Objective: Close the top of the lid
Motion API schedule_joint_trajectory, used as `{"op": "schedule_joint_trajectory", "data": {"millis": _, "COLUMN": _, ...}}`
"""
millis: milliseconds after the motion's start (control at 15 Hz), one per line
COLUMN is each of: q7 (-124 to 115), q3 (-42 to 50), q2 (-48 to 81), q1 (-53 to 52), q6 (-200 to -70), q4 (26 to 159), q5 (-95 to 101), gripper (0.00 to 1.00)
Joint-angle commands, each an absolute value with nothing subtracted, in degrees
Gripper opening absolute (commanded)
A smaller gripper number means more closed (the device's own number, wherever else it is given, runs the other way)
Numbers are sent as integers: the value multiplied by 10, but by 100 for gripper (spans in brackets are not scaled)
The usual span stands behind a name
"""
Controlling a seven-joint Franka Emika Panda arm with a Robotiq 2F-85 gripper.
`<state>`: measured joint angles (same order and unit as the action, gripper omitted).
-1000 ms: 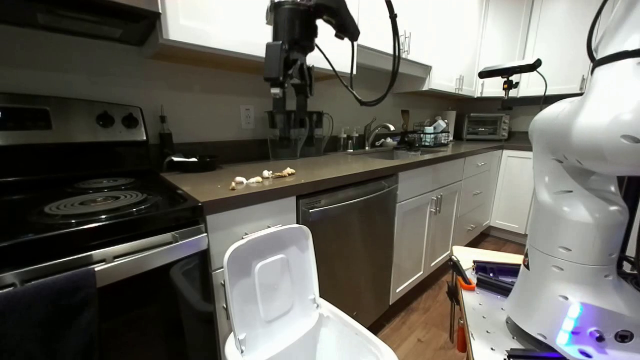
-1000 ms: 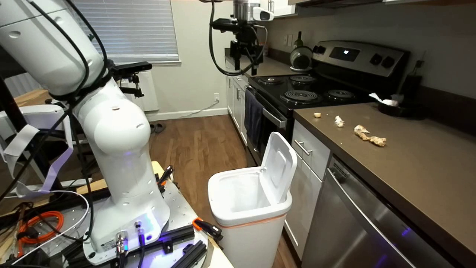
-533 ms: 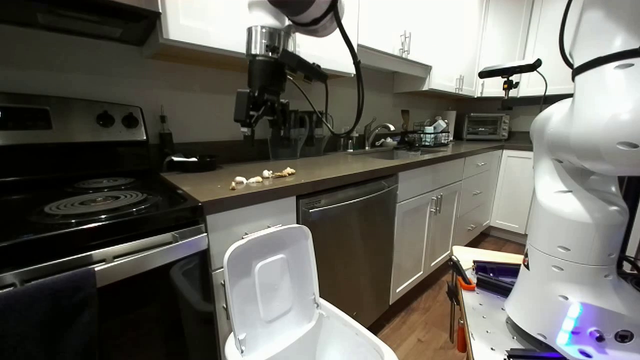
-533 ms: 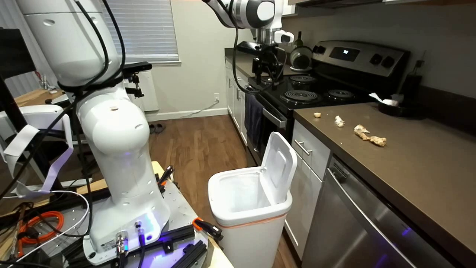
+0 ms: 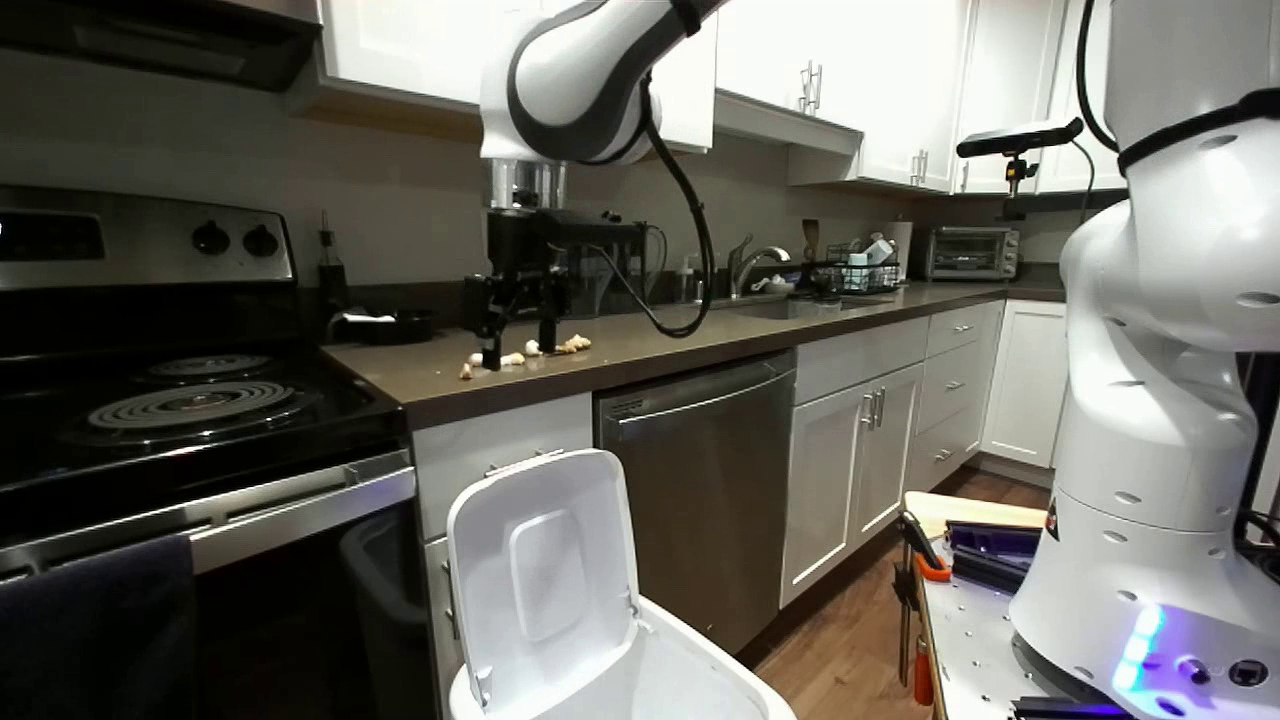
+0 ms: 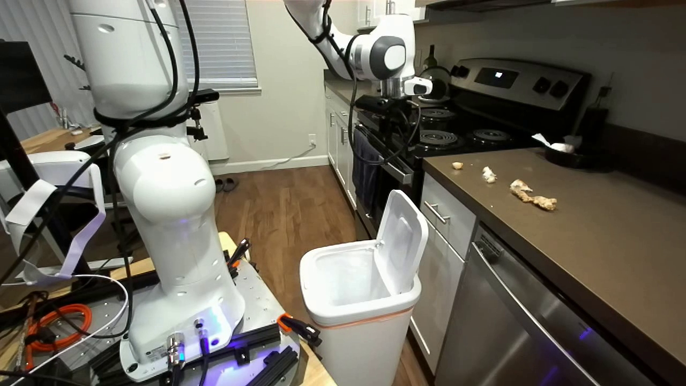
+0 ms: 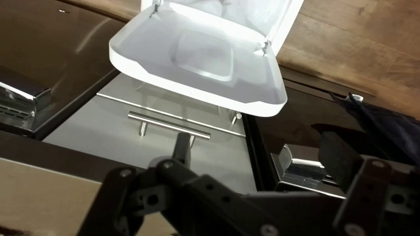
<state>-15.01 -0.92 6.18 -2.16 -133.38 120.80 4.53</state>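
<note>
The white lid (image 5: pixel 548 575) stands raised on its hinge, leaning back from the open mouth of the white bin (image 5: pixel 715 665). It also shows in an exterior view (image 6: pixel 404 244), above the bin's rim (image 6: pixel 356 311). In the wrist view the lid (image 7: pixel 203 59) has its inner face and recessed panel toward the camera. My gripper (image 5: pixel 520 354) is open and empty, fingers pointing down, above the lid's upper edge and apart from it. In the wrist view the gripper's fingers (image 7: pixel 260 150) are spread wide, below the lid in the picture. In an exterior view the fingers blend into the dark stove.
Behind the lid are a drawer front with a bar handle (image 7: pixel 169 124), the stove (image 5: pixel 200 430) and the dishwasher (image 5: pixel 700 500). The counter (image 6: pixel 589 225) bears garlic (image 6: pixel 489 175) and ginger (image 6: pixel 533 197). A dark towel (image 6: pixel 366 171) hangs on the oven.
My gripper has come down, moving left in an exterior view and right in another, to above the lid. The lid and bin have not moved.
</note>
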Motion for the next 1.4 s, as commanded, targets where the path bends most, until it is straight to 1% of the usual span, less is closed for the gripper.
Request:
{"op": "schedule_joint_trajectory", "data": {"millis": 0, "q7": -149, "q3": -6, "q2": 67, "q1": -23, "q6": -1334, "q4": 1207, "q5": 45, "gripper": 100}}
{"op": "schedule_joint_trajectory", "data": {"millis": 67, "q7": -149, "q3": -5, "q2": 69, "q1": -23, "q6": -1334, "q4": 1207, "q5": 45, "gripper": 100}}
{"op": "schedule_joint_trajectory", "data": {"millis": 333, "q7": -294, "q3": 20, "q2": 97, "q1": -35, "q6": -1344, "q4": 1182, "q5": 183, "gripper": 100}}
{"op": "schedule_joint_trajectory", "data": {"millis": 467, "q7": -340, "q3": 31, "q2": 110, "q1": -34, "q6": -1339, "q4": 1168, "q5": 221, "gripper": 100}}
{"op": "schedule_joint_trajectory", "data": {"millis": 867, "q7": -341, "q3": 43, "q2": 153, "q1": -28, "q6": -1346, "q4": 1137, "q5": 177, "gripper": 100}}
{"op": "schedule_joint_trajectory", "data": {"millis": 933, "q7": -349, "q3": 46, "q2": 159, "q1": -31, "q6": -1348, "q4": 1135, "q5": 182, "gripper": 89}}
{"op": "schedule_joint_trajectory", "data": {"millis": 1000, "q7": -351, "q3": 50, "q2": 167, "q1": -31, "q6": -1360, "q4": 1135, "q5": 185, "gripper": 74}}
{"op": "schedule_joint_trajectory", "data": {"millis": 1200, "q7": -362, "q3": 57, "q2": 186, "q1": -33, "q6": -1389, "q4": 1137, "q5": 183, "gripper": 53}}
{"op": "schedule_joint_trajectory", "data": {"millis": 1333, "q7": -370, "q3": 65, "q2": 199, "q1": -37, "q6": -1410, "q4": 1140, "q5": 187, "gripper": 41}}
